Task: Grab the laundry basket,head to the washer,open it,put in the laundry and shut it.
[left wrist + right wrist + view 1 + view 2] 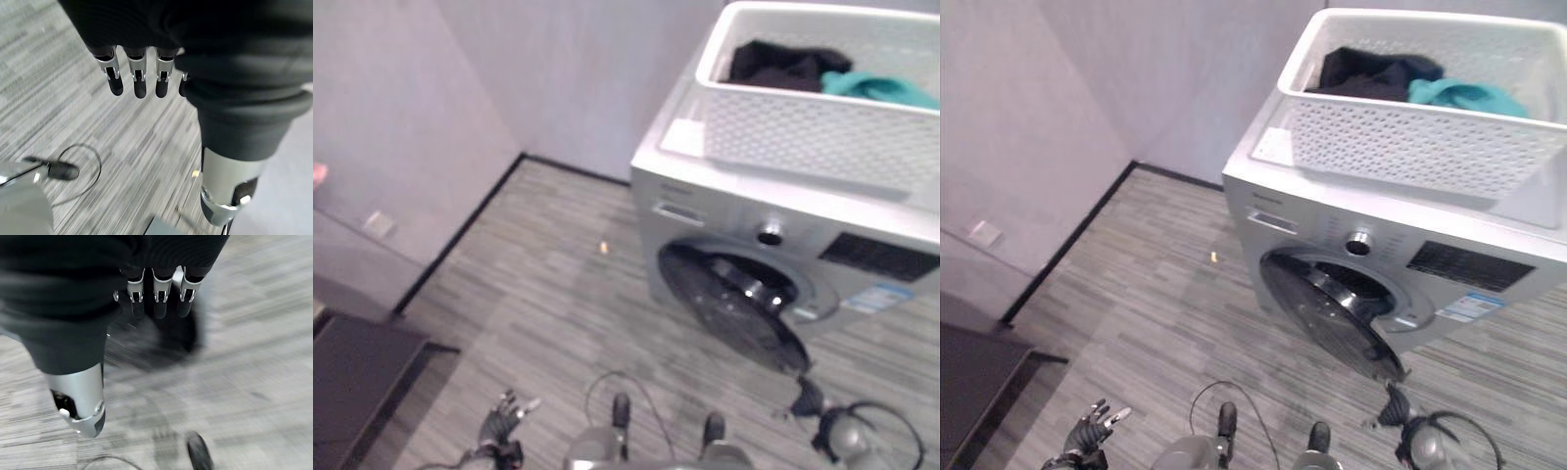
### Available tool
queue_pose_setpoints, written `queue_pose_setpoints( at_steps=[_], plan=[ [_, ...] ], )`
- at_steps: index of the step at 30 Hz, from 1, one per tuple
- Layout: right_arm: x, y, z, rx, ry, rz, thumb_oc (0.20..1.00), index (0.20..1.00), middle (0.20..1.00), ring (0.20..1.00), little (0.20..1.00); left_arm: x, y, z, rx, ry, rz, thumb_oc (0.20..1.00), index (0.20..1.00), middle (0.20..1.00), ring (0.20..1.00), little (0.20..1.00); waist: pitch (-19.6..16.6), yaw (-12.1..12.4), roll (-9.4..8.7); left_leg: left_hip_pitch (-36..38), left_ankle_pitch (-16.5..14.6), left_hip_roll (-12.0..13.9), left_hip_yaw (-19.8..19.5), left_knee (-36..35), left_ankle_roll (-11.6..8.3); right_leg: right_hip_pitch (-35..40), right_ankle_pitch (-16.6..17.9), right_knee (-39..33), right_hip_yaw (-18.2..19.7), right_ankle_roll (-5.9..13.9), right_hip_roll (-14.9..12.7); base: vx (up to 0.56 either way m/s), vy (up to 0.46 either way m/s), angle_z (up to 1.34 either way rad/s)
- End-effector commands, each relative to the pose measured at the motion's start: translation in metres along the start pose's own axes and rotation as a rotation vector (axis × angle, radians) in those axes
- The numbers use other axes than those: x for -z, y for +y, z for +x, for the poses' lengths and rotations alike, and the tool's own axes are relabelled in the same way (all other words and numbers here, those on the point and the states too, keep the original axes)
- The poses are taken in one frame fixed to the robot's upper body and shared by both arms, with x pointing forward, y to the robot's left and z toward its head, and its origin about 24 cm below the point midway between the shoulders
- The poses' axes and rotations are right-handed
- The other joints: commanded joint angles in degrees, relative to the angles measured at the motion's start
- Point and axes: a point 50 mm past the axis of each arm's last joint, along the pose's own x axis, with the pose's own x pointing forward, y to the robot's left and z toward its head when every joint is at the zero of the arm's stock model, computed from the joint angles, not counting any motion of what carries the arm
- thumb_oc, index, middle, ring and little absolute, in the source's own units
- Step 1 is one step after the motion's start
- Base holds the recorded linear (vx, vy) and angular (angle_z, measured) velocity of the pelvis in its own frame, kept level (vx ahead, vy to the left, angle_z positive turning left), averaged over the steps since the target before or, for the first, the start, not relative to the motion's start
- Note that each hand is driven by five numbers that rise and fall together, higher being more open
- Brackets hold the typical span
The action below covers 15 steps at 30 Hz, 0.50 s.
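Your left hand [1089, 427] hangs low at near left, fingers relaxed, holding nothing; your right hand [1397, 408] hangs empty at near right, just before the washer door [1327, 318], which stands ajar. The basket [1410, 147] sits atop the washer [1263, 196], laundry [1381, 73] inside.

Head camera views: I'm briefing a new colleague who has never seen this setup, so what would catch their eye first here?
The white laundry basket sitting on top of the silver washer, with dark clothing and a teal garment inside. Next, the washer's round door standing open toward the grey striped floor. Both hands hang well above the floor, empty with straight fingers: the left hand at lower left, the right hand below the door.
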Motion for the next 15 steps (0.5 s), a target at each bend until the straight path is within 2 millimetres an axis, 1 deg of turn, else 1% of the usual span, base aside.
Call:
queue_pose_setpoints(
  at_steps=[1, 5, 9, 14, 15],
  plan=[
    [0.013, -0.019, 0.001, 0.079, 0.038, -0.038, 1.000, 1.000, 1.000, 1.000, 1.000, -0.008, 0.006, 0.008, -0.043, -0.032, -0.020, 1.000, 1.000, 1.000, 1.000, 1.000, -2.4, 1.4, 0.05, -4.5, 2.4, 1.0, -0.1, -0.3, 0.26, 2.8, -6.1, 0.6, -0.3, -0.60, -1.9, 0.03, 0.023, 0.32],
    [0.011, -0.015, 0.002, 0.082, 0.032, -0.025, 1.000, 1.000, 1.000, 1.000, 1.000, -0.003, 0.004, 0.006, -0.045, -0.016, -0.024, 1.000, 1.000, 1.000, 1.000, 1.000, -3.3, 1.6, 0.27, -4.1, 2.1, 0.8, 0.1, -0.5, 0.36, 3.3, -6.4, 0.5, -0.2, -0.61, -1.9, 0.06, 0.010, 0.03],
    [0.003, -0.014, 0.003, 0.083, -0.003, -0.016, 1.000, 1.000, 1.000, 1.000, 1.000, 0.001, 0.004, 0.005, -0.043, -0.004, -0.020, 1.000, 1.000, 1.000, 1.000, 1.000, -3.5, 1.5, -0.08, -3.2, 1.4, 1.0, 0.4, -0.5, 0.46, 3.8, -6.5, 0.5, 0.3, -0.51, -2.0, 0.04, -0.005, -0.02],
    [-0.018, -0.013, -0.002, 0.034, -0.118, -0.014, 1.000, 1.000, 1.000, 1.000, 1.000, 0.003, 0.010, 0.002, -0.049, 0.001, -0.006, 1.000, 1.000, 1.000, 1.000, 1.000, -3.9, 1.3, -1.26, -1.7, 0.4, 1.4, 1.6, -0.5, 0.55, 4.1, -6.5, 0.5, 1.2, -0.17, -2.0, 0.04, -0.012, -0.14],
    [-0.025, -0.014, -0.004, 0.025, -0.158, -0.004, 1.000, 1.000, 1.000, 1.000, 1.000, 0.002, 0.012, 0.002, -0.052, -0.002, -0.003, 1.000, 1.000, 1.000, 1.000, 1.000, -3.9, 1.2, -1.55, -1.3, 0.2, 1.6, 2.0, -0.5, 0.55, 4.2, -6.4, 0.5, 1.4, -0.10, -2.1, 0.04, -0.018, -0.35]
  ],
)
